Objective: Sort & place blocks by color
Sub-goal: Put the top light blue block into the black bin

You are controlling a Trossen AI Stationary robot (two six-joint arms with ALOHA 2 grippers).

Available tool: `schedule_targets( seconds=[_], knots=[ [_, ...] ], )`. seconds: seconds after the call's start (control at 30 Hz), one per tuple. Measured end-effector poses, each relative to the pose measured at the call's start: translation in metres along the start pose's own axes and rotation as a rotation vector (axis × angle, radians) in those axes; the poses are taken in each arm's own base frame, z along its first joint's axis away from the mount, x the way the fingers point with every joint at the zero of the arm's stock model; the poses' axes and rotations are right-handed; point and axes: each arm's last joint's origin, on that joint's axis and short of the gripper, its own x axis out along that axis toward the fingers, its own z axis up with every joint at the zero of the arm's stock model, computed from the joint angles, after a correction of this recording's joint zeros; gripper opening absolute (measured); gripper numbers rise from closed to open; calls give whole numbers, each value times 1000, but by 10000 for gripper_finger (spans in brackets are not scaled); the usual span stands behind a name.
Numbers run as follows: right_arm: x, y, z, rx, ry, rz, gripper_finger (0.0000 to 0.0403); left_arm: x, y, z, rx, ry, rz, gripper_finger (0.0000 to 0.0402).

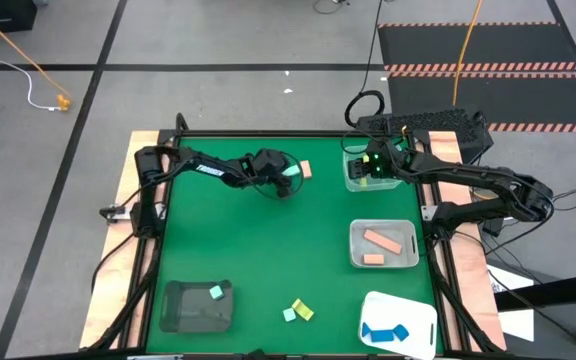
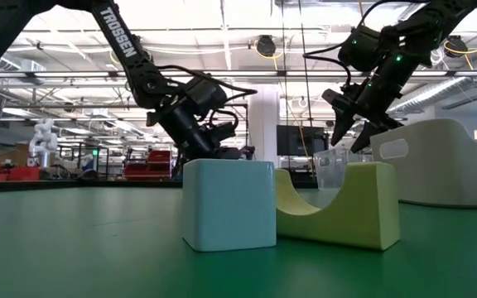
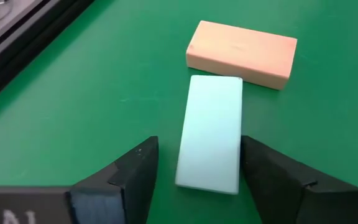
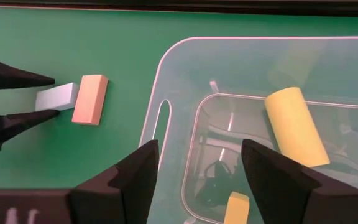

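Note:
My left gripper [image 3: 197,152] is open, low at the table's far middle [image 1: 286,180]. Its fingers stand on either side of a mint green bar [image 3: 209,134] that lies flat on the mat, with a gap on one side only. A tan-pink bar [image 3: 241,53] lies flat across the mint bar's far end, touching it. My right gripper [image 4: 199,152] is open and empty, hovering over the clear tray [image 4: 166,74] at the far right [image 1: 353,180]. That tray holds a yellow cylinder [image 4: 296,127] and a yellow block [image 4: 235,208]. A mint cube [image 2: 226,203] and a yellow arch block [image 2: 342,211] sit together near the front edge.
A second clear tray [image 1: 356,232] at the right holds two tan-pink bars. The white tray [image 1: 418,310] at the near right holds blue blocks. The dark tray [image 1: 178,310] at the near left holds one mint block [image 1: 215,292]. Open green mat lies in the middle.

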Motion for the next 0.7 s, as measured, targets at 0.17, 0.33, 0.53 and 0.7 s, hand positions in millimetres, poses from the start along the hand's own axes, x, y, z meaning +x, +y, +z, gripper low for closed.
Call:
schedule_targets(
  seconds=[0.17, 0.33, 0.53, 0.7],
  knots=[
    [0, 0, 0, 0, 0, 0, 222, 0, 0, -1, -9, 13, 2, 148],
    [0, 0, 0, 0, 0, 0, 222, 0, 0, -3, -47, 32, -22, 129],
    [0, 0, 0, 21, 0, 0, 222, -9, -1, 3, -75, 20, -30, 129],
    [0, 0, 0, 26, 0, 0, 222, -24, 1, 17, -78, -39, -14, 129]
  ],
)
